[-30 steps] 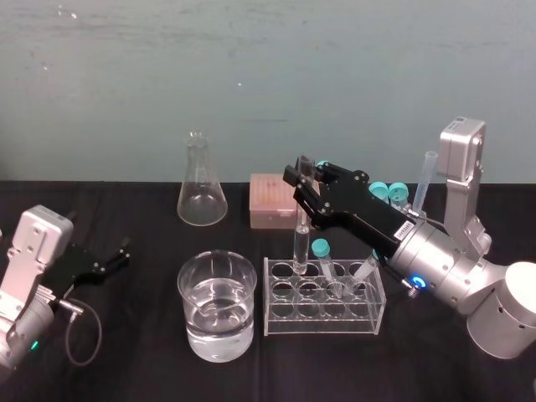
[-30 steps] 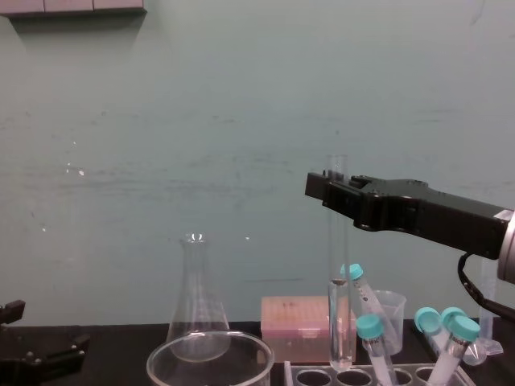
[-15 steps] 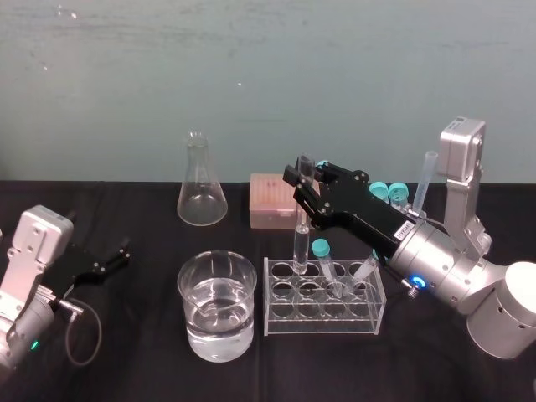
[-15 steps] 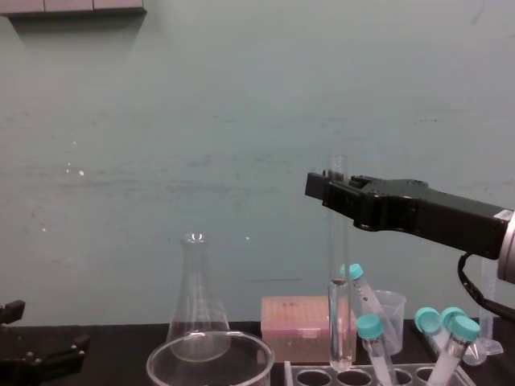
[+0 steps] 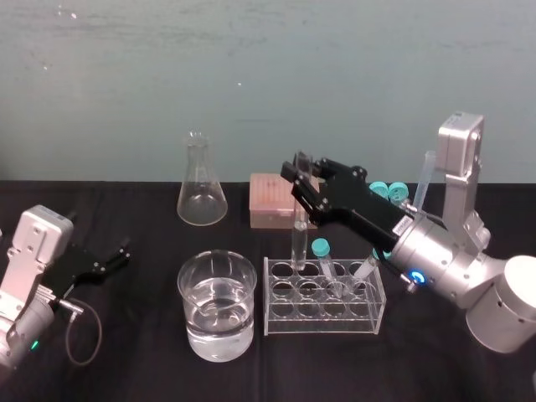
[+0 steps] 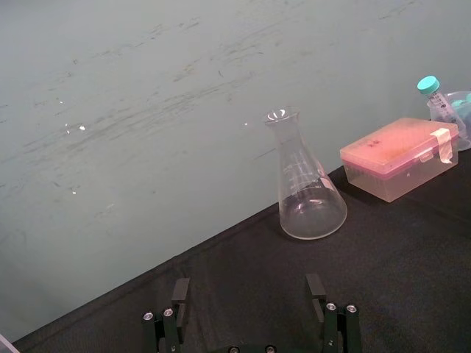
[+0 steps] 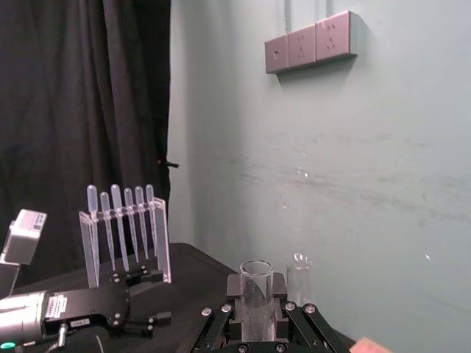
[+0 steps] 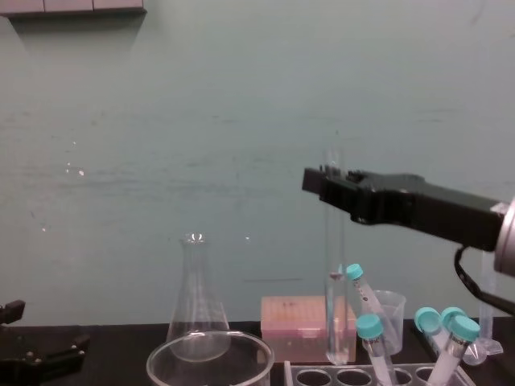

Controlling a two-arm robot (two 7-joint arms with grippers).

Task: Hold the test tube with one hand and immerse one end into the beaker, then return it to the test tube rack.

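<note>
Looking at the right gripper (image 5: pixel 301 173), you'll find its jaws clamped on the test tube (image 5: pixel 298 239) just below the open rim, so a short stub of glass stands above the fingers and the long body hangs straight down beneath them. The tube is upright, its rounded end at the back-left corner of the test tube rack (image 5: pixel 320 322), right of the beaker (image 5: pixel 218 339). Your left gripper (image 5: pixel 120 253) sits parked at the table's left, jaws apart.
</note>
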